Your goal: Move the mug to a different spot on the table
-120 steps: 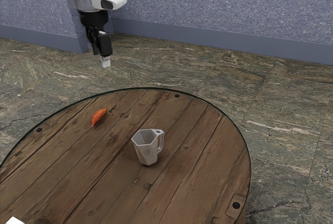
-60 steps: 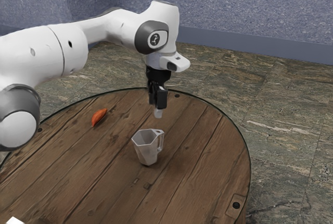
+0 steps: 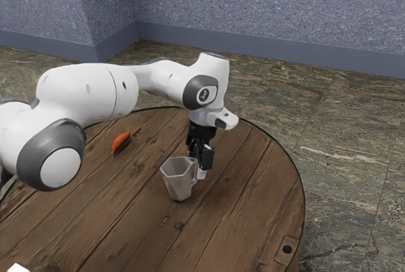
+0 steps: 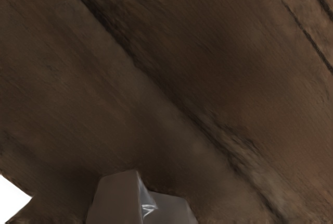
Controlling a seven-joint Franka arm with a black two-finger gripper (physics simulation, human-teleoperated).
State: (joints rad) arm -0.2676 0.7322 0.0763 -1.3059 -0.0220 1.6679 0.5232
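A pale grey faceted mug [image 3: 179,177] stands upright near the middle of the round wooden table [image 3: 95,215], its handle turned toward the exterior view's right. My gripper [image 3: 202,169] points straight down and has come low at the handle side of the mug, its tip level with the rim and right against the handle. I see the hand edge-on. In the wrist view a blurred grey part of the mug [image 4: 140,203] lies just under my hand, with dark table planks [image 4: 182,67] beyond it.
A small orange object [image 3: 120,141] lies on the table toward the exterior view's left, well apart from the mug. The table's rim [image 3: 297,177] curves past on the right, with bolt holes [image 3: 288,248] near it. Stone floor and a blue wall surround the table.
My arm has swung from above the far left edge of the table across and down to the mug's handle side. The mug and the orange object have stayed put.
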